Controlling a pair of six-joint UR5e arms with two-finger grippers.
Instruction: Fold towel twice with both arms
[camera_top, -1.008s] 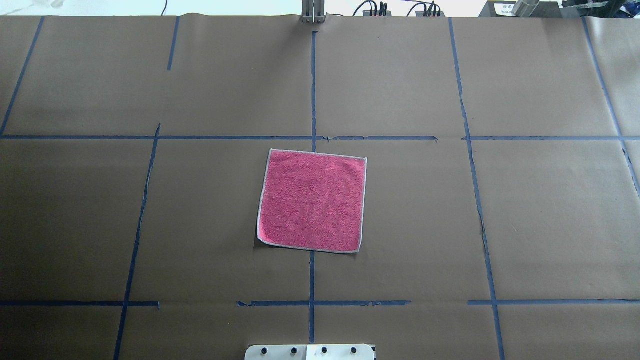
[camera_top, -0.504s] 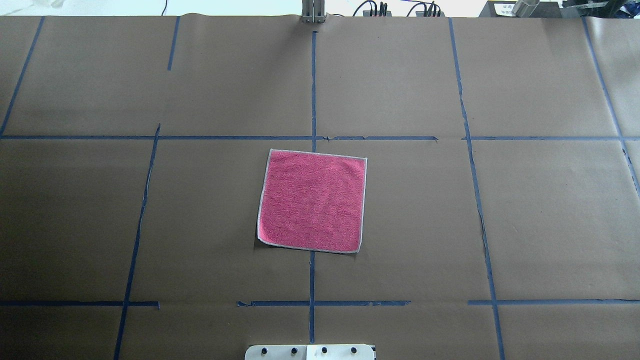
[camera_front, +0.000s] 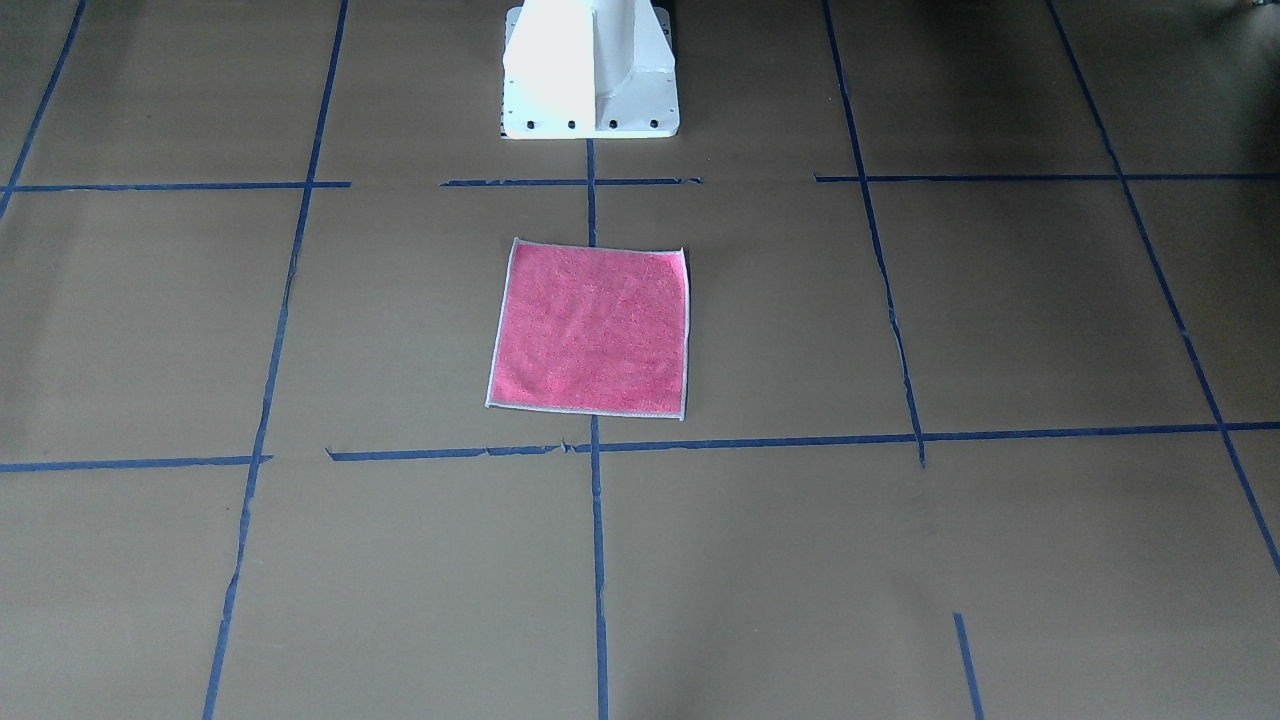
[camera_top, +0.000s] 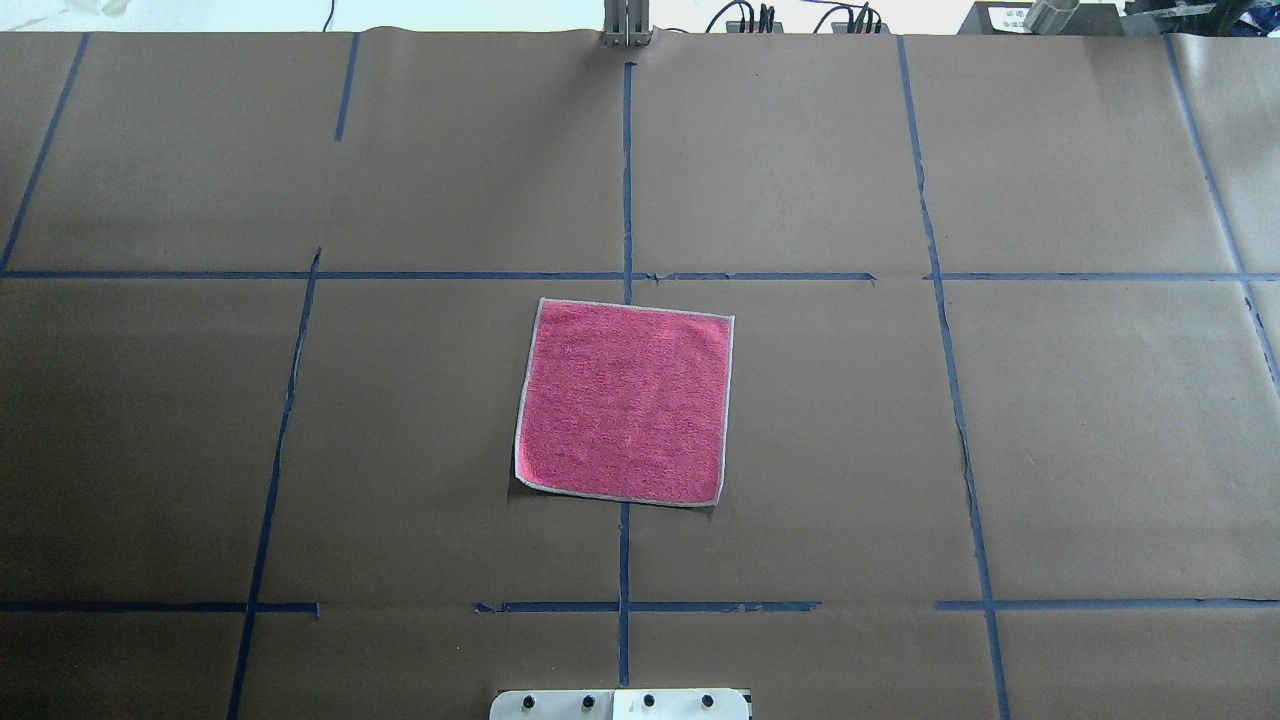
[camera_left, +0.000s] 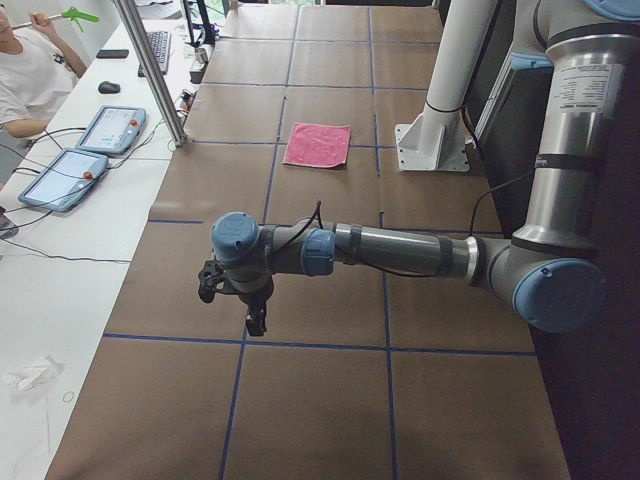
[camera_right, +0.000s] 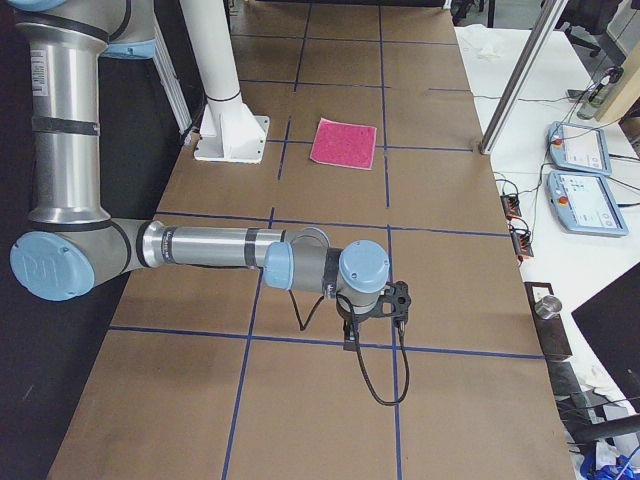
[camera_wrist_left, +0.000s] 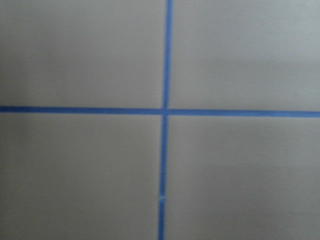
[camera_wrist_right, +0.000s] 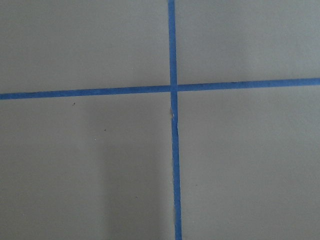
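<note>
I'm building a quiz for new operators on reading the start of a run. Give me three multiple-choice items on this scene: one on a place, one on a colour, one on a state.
1. Where does the towel lie?
A. Across the centre blue tape line, in front of the white pedestal
B. At a far corner of the table
C. Draped over an arm

2. Which colour faces up?
A. Dark grey
B. Pink-red
C. Blue

3. What state is the towel in?
A. Folded once
B. Folded twice
C. Spread flat, unfolded

Answers:
1 A: in the overhead view the tape line runs under the towel's middle, and the front-facing view shows the pedestal just beyond it.
2 B: the whole visible face is pink-red inside a pale border.
3 C: it shows as one full square with no doubled edge.
</note>
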